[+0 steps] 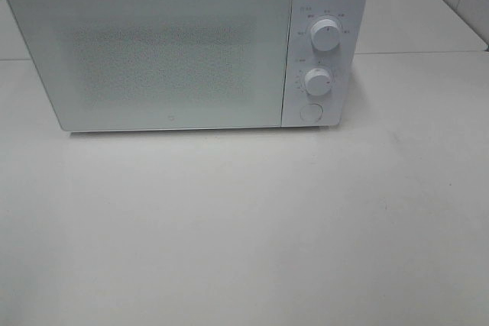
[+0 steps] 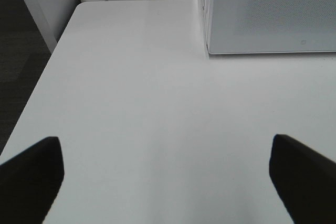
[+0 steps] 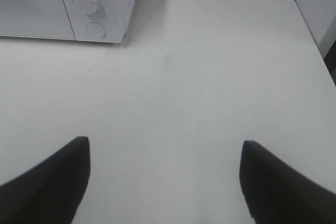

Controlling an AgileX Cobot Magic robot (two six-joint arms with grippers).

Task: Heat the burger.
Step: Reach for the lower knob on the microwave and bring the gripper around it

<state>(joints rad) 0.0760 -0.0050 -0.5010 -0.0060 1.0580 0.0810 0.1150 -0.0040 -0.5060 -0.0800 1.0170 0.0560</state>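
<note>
Two claws, both spread wide, nothing between the fingers. Left claw point(image 2: 165, 142) hangs over the white surface point(image 1: 244, 234), near the door-side corner of the microwave point(image 1: 176, 51). Right claw point(image 3: 165, 141) hangs over the same surface, near the control-panel end. Microwave stands at the back, door point(image 1: 153, 55) shut, two dials point(image 1: 326, 36) stacked above a round button point(image 1: 310, 112). Burger shows in no view: place, facing and long axis cannot be told.

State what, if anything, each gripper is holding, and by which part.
Nothing is held. The left gripper and the right gripper both stand open over the white table, with nothing between the jaws.
</note>
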